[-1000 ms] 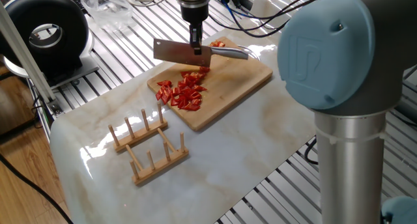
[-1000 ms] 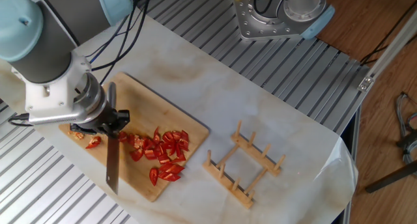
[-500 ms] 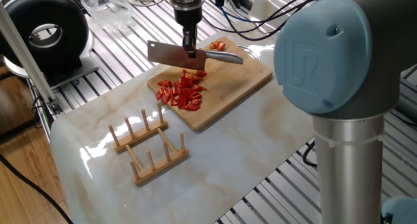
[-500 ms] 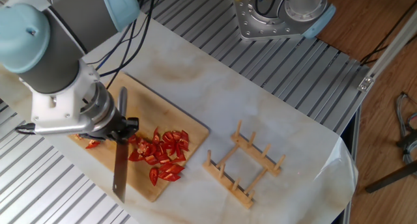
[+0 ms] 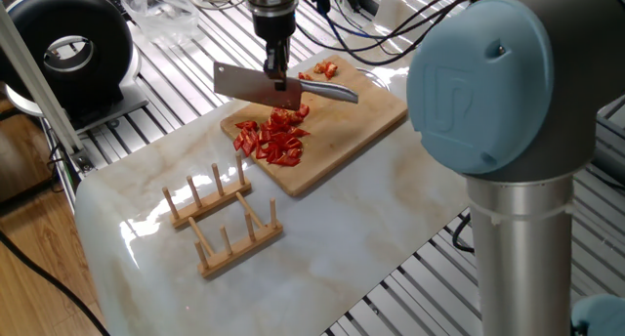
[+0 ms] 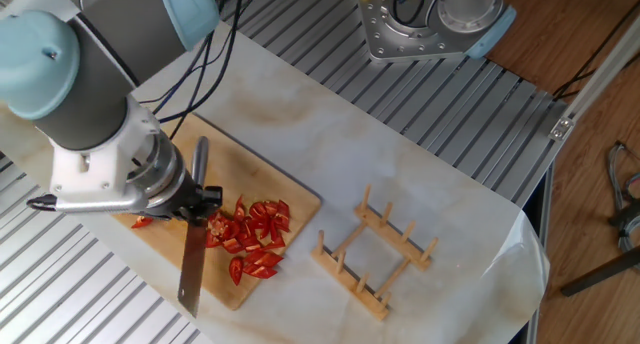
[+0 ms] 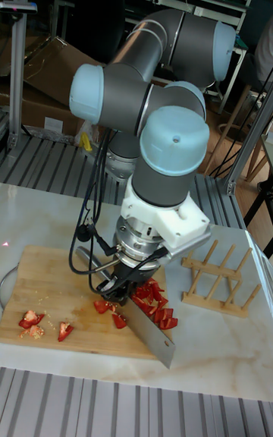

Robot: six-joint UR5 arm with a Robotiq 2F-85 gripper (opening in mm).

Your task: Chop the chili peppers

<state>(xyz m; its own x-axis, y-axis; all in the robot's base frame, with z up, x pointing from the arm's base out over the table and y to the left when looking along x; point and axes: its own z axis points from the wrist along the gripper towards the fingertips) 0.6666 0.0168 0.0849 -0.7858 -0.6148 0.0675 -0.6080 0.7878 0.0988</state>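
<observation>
The chili peppers lie cut into many small red bits in a pile [image 5: 276,139] [image 6: 255,234] [image 7: 155,302] on a wooden cutting board [image 5: 361,116] [image 6: 255,174] [image 7: 53,278]. A few more bits [image 5: 327,69] [image 7: 34,319] sit at the board's other end. My gripper [image 5: 276,72] [image 6: 205,196] [image 7: 120,297] is shut on a cleaver [image 5: 249,84] [image 6: 190,264] [image 7: 155,340], gripping it where blade meets handle. The blade hangs just above the pile, edge down. The arm hides part of the board in the other fixed view.
A wooden peg rack [image 5: 220,219] [image 6: 375,254] [image 7: 216,278] stands on the marble tabletop beside the board. A black round device [image 5: 68,48] sits at the table's far corner, and a metal mount [image 6: 420,29] stands beyond the marble.
The gripper has carried the cleaver a little way sideways along the board. The chili bits have not moved.
</observation>
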